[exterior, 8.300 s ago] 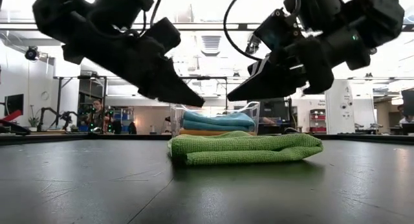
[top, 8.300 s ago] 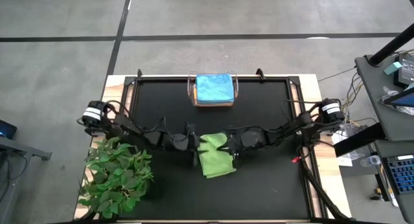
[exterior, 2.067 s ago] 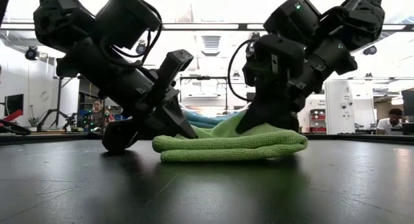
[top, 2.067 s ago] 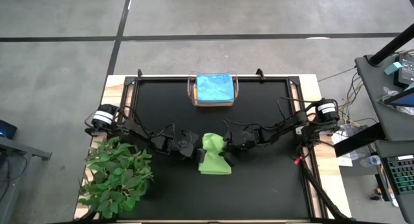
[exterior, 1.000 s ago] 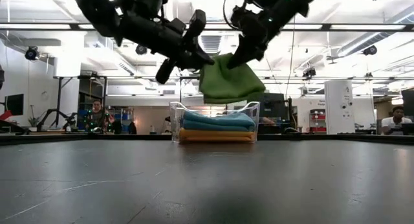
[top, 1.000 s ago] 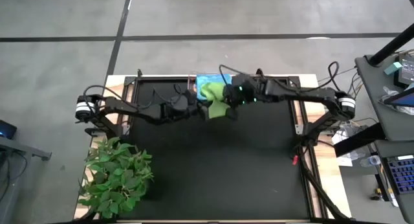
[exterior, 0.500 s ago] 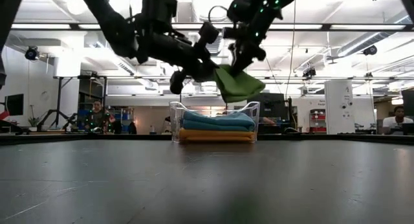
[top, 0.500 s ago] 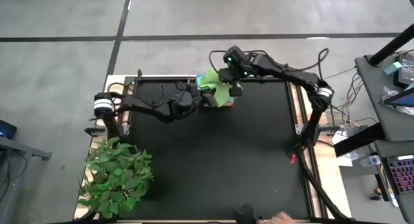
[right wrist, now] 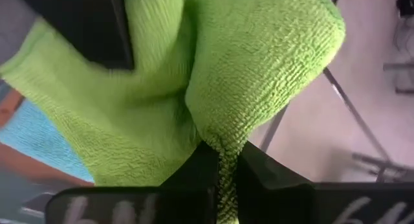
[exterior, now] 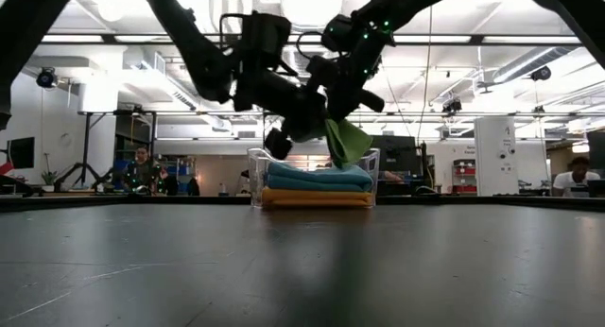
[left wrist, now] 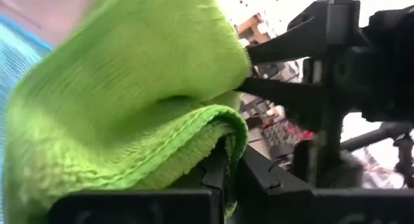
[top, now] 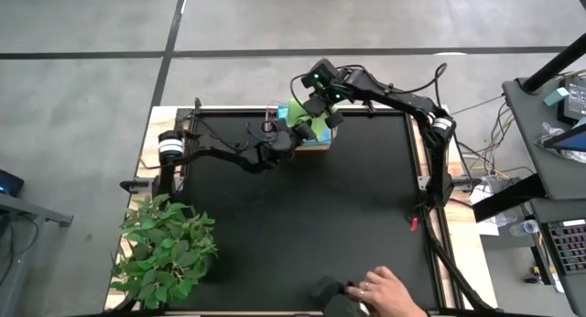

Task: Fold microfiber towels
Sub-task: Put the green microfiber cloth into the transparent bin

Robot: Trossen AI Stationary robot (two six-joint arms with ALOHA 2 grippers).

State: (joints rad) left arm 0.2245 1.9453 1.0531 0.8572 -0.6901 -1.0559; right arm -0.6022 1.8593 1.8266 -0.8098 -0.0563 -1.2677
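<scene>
A folded lime green microfiber towel [top: 300, 115] hangs in the air over the clear bin [exterior: 255, 176] at the table's far edge. Both grippers are shut on it: my left gripper [top: 289, 139] from the near left, my right gripper [top: 318, 109] from the far right. In the low view the towel [exterior: 348, 141] hangs tilted just above the bin's stack. That stack has light blue and teal towels [exterior: 318, 176] on top and a yellow-orange one [exterior: 317, 197] at the bottom. My left gripper [left wrist: 229, 166] pinches a rounded folded edge [left wrist: 217, 123] of the green towel between its two fingers, several layers thick. The fingers lie about level. The towel is lifted clear. My right gripper [right wrist: 220, 160] pinches a bunched fold [right wrist: 218, 136] of the green towel between its two fingers, slanting down from the far right side. The cloth spreads out beyond the fingers and hangs clear of the bin's stack.
A leafy green plant [top: 165, 251] stands at the near left corner. A person's hand [top: 386, 288] reaches in at the near edge beside a dark object [top: 328, 292]. The black mat's [top: 302, 225] middle lies bare.
Both grippers have carried the green towel toward the far edge, over the bin, and rolled their wrists. The towel has risen off the table and turned, so it now shows narrow and tilted in the low view. A person's hand has come in at the near edge.
</scene>
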